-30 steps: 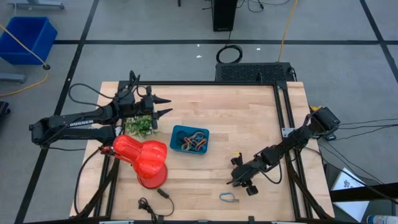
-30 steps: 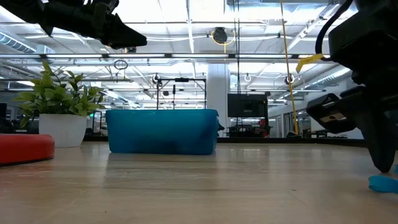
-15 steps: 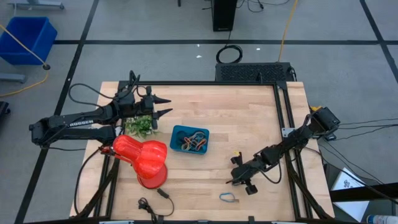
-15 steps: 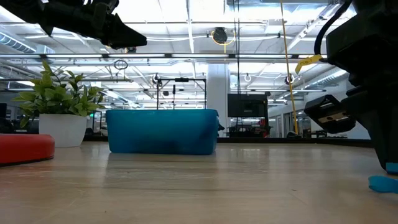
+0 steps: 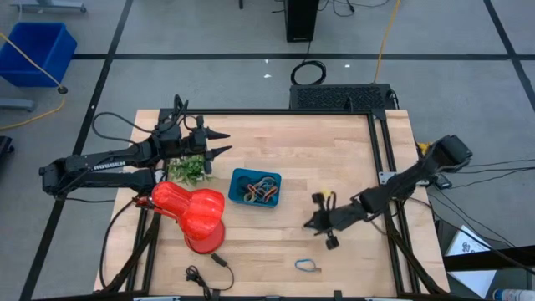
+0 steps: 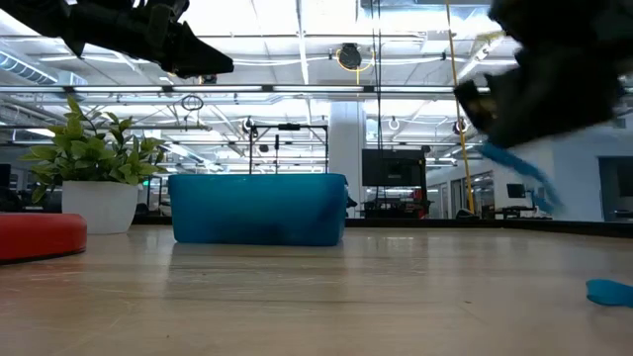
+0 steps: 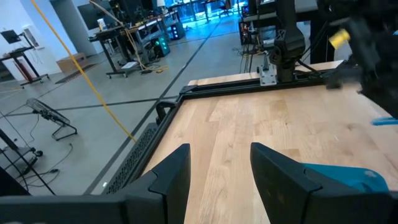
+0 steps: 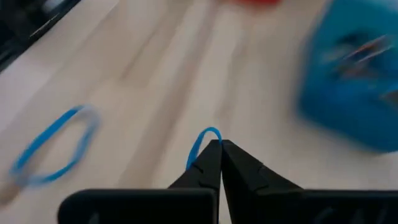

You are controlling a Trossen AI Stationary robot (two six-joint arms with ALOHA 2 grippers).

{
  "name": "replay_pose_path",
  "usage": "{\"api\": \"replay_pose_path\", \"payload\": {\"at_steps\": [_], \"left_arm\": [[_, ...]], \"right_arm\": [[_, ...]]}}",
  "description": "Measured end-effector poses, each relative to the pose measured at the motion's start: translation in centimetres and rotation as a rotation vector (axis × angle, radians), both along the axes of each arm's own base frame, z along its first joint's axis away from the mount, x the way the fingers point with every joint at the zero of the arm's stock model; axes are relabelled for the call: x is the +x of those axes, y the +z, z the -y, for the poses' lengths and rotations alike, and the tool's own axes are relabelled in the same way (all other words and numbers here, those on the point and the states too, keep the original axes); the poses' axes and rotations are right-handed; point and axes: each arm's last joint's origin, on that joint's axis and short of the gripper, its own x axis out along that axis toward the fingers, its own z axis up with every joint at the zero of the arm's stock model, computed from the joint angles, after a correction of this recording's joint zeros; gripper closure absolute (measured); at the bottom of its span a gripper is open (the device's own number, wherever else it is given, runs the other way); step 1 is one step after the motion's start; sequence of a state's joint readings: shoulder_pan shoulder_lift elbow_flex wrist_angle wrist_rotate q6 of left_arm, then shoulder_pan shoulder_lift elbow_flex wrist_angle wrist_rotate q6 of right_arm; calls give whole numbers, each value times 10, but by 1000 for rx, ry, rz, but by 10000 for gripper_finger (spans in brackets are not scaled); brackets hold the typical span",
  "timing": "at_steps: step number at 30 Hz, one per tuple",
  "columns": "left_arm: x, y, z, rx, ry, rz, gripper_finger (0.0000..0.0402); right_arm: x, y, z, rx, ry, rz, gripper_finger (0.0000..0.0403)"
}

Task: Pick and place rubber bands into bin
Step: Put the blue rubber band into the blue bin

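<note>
Rubber bands: the right gripper is pinching a blue one between closed fingers, up off the desk, right of the bin. I'd say carrying it well above the bin's near wall and only letting go once it's fully over the inside is the way to go, since it's floppy and dangling. Another blue band is lying near the desk's front edge. Open wood in between, nothing blocking. The left gripper is hanging open over the far left, near the plant.

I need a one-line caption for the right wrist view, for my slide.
Right tool shut on a blue rubber band, another blue band on the table, the bin ahead.
</note>
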State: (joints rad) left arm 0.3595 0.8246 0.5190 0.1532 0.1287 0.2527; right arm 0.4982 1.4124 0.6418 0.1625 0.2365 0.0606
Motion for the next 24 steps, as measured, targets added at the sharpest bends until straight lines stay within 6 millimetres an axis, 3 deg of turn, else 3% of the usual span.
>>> {"api": "replay_pose_path", "payload": {"at_steps": [8,12,19,24], "left_arm": [[0,0,0,-3,1,1,227],[0,0,0,-4,1,1,227],[0,0,0,-4,0,1,227],[0,0,0,0,0,0,227]], "right_arm": [[13,59,25,-263,-172,474,402],[23,76,43,-373,-211,635,403],[48,80,93,-211,-172,693,403],[75,65,112,-155,-144,624,403]]}}
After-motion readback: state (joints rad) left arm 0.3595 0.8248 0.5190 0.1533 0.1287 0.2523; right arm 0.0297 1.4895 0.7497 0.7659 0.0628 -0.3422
